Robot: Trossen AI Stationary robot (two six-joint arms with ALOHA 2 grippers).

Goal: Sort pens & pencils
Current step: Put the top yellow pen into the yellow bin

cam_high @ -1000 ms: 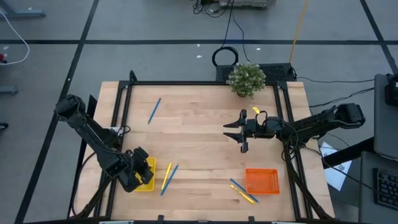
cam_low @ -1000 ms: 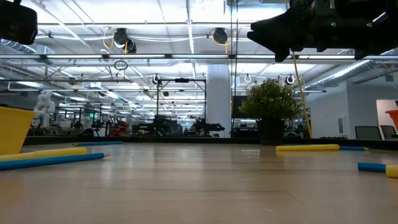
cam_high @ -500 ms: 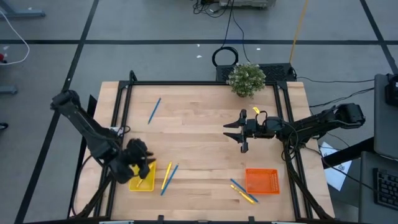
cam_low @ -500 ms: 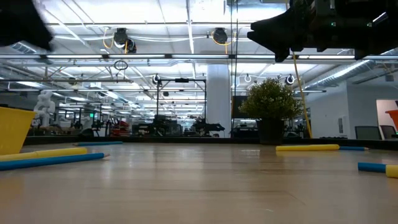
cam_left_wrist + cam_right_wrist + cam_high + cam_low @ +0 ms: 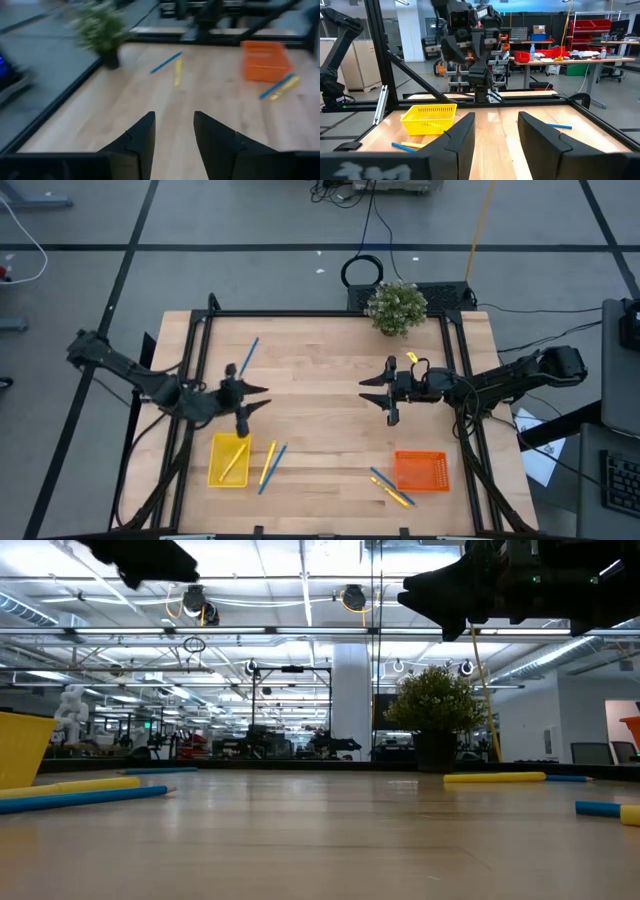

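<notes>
A yellow basket (image 5: 229,460) at the near left holds one yellow pencil (image 5: 234,461). Beside it on the table lie a pencil (image 5: 267,463) and a blue pen (image 5: 275,466). Another pen (image 5: 248,357) lies at the far left. A pen and a pencil (image 5: 391,488) lie by the orange basket (image 5: 421,471). A pencil (image 5: 411,358) lies near the plant. My left gripper (image 5: 262,398) hovers open beyond the yellow basket, pointing right, with nothing between its fingers (image 5: 174,130). My right gripper (image 5: 364,391) hovers open mid-table, facing left, also empty (image 5: 496,132).
A potted plant (image 5: 396,307) stands at the table's far edge. A black frame rail (image 5: 320,313) runs along the far side and down both sides. Bare wood lies between the two grippers.
My left gripper has risen from above the yellow basket and swung toward the table's far edge and middle. It has tipped from pointing down to nearly level and now points right. The basket, covered by it before, now shows with a pencil inside.
</notes>
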